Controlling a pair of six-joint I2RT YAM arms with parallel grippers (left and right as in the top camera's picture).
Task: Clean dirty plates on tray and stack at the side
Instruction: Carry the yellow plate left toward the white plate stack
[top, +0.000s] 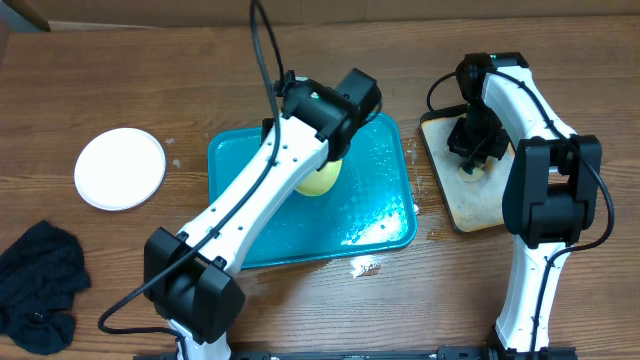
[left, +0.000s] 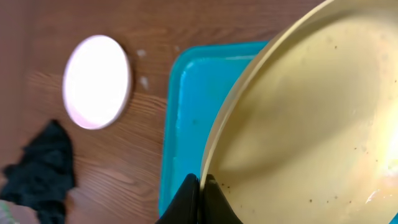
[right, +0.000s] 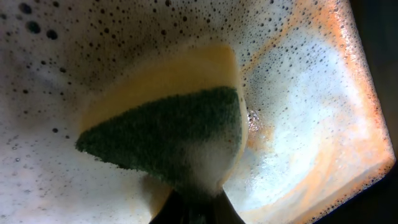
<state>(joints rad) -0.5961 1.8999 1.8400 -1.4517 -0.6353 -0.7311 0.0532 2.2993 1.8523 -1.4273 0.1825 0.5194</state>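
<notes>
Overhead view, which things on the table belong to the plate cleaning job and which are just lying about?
For the job: yellow plate, pinched by the left gripper over the blue tray; white plate, on the table left of the tray; sponge, held by the right gripper in the soapy tray.
Lying about: dark cloth, at the table's left edge.

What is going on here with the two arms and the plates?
The left gripper holds the pale yellow plate by its rim over the blue tray; small dark specks are on it. The right gripper pinches the green sponge in the foamy small tray. One white plate lies left of the blue tray, near a dark cloth.
</notes>
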